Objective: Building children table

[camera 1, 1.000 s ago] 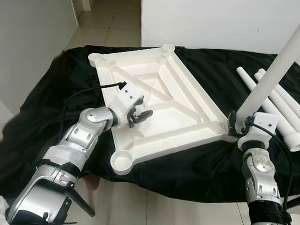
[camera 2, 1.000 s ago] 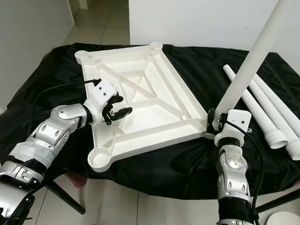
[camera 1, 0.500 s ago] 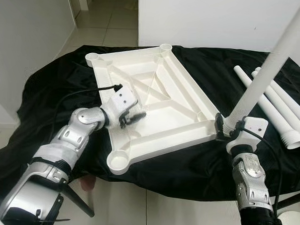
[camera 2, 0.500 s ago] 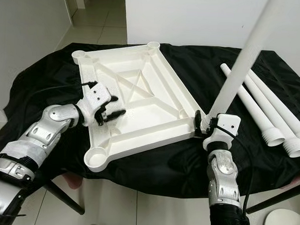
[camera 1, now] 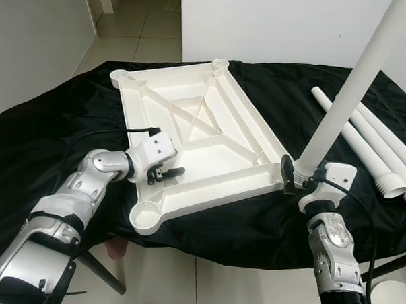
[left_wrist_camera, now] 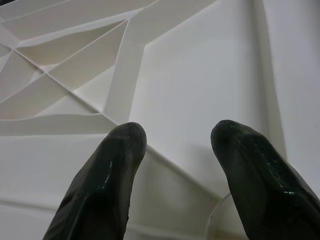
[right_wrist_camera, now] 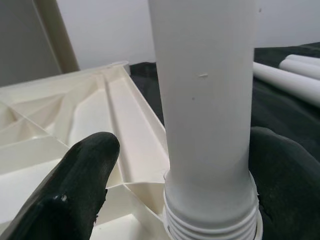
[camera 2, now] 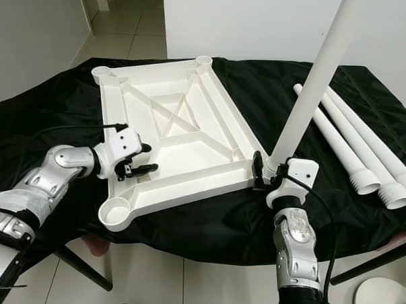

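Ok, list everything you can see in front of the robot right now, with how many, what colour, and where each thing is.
Tabletop: one, white, upside down with ribs showing, lying on the black cloth.
Standing leg: one, white, upright with a slight tilt in the tabletop's near right corner socket.
Loose legs: three, white, lying side by side on the cloth to the right.
Black cloth: one, black, draped over the work surface.
Floor: pale tiles, beyond and below the work surface.
Wall: white, behind the work surface.
Left gripper: fingers apart over the tabletop's near left edge.
Right gripper: fingers either side of the standing leg's threaded base.
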